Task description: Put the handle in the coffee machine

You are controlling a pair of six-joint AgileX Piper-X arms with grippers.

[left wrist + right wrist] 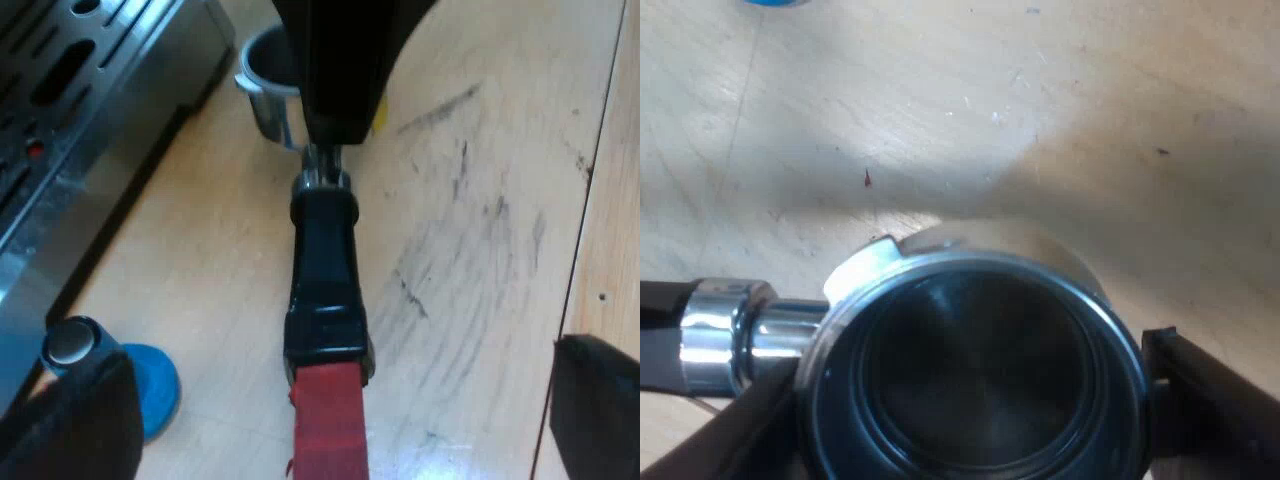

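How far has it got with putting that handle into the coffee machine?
Done so far: little; the metal holder lies on the table near the espresso machine, not locked in. In hand: the right gripper is at its basket, and the open left gripper straddles its red end. Left: lifting it and locking it into the machine's front.

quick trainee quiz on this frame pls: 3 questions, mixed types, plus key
1. True or false: the holder is locked into the espresso machine.
2. What is the blue thing by the machine's base? A) mug B) tamper C) measuring glass
3. Fill in: the left hand has its fingers ___, one on either side of the handle's red end.

Key: 1 false, it is loose over the wooden table; 2 B; 3 open.
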